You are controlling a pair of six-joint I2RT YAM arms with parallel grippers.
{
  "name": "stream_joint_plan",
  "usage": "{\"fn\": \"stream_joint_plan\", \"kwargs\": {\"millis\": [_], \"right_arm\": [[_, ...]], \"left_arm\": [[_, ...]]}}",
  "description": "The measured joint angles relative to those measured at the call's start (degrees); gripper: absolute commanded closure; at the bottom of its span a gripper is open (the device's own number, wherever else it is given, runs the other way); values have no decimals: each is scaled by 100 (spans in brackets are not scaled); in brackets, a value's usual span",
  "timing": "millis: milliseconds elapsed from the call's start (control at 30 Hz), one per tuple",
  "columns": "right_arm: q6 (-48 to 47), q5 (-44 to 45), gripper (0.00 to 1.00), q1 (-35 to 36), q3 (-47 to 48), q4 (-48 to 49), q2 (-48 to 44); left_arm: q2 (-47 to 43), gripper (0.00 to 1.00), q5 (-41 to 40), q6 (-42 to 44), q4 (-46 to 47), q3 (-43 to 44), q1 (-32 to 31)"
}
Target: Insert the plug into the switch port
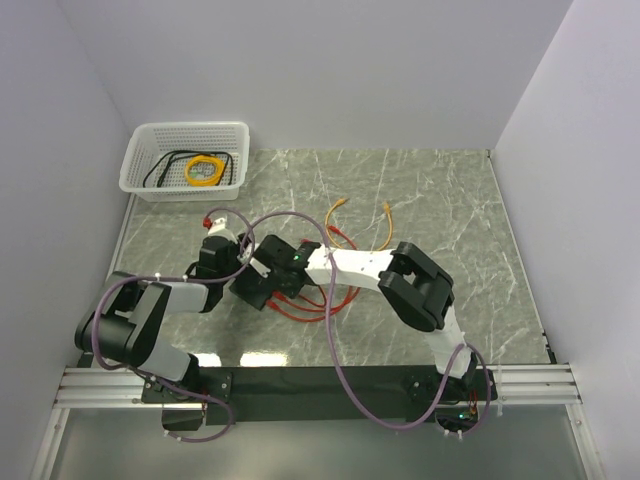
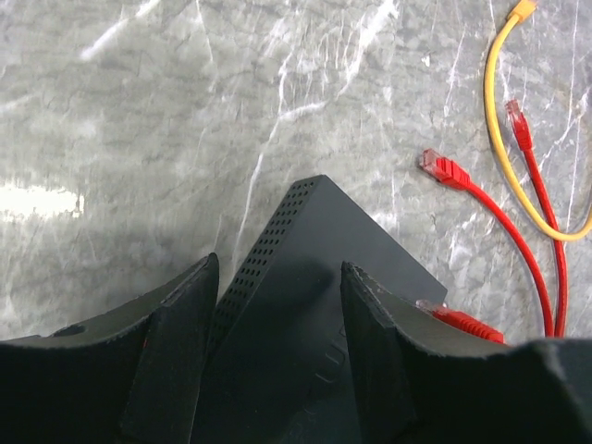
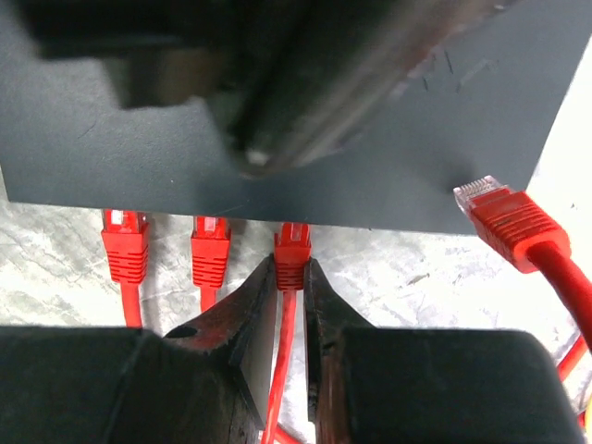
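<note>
The switch (image 2: 305,277) is a flat matte-black box with a vented side. In the left wrist view my left gripper (image 2: 277,356) straddles its corner, one finger against the vented side and the other on the top face. In the right wrist view my right gripper (image 3: 291,270) is shut on the plug (image 3: 293,248), a red-booted connector whose tip reaches under the switch's (image 3: 370,157) front edge, where the switch port lies hidden. In the top view both grippers, left (image 1: 241,262) and right (image 1: 290,268), meet over the switch (image 1: 258,290).
Two more red plugs (image 3: 123,245) (image 3: 211,250) sit along the same edge, and a loose red connector (image 3: 504,220) lies to the right. An orange-yellow cord (image 1: 345,212) lies behind the switch. A white mesh basket (image 1: 150,180) holding coiled cords stands at the back left.
</note>
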Motion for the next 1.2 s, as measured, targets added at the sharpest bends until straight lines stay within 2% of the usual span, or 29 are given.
{"fn": "stream_joint_plan", "kwargs": {"millis": [267,733,1200], "right_arm": [[116,37,100,11,-413,262,-245],[140,-55,100,28,-476,181,-323],[243,-264,100,-9,-507,111,-378]], "left_arm": [[-431,41,-164,-129,-37,-385,-216],[-769,41,-1189,-761,-87,-678,-741],[-629,42,-2022,-1097,142,-728,-1209]]}}
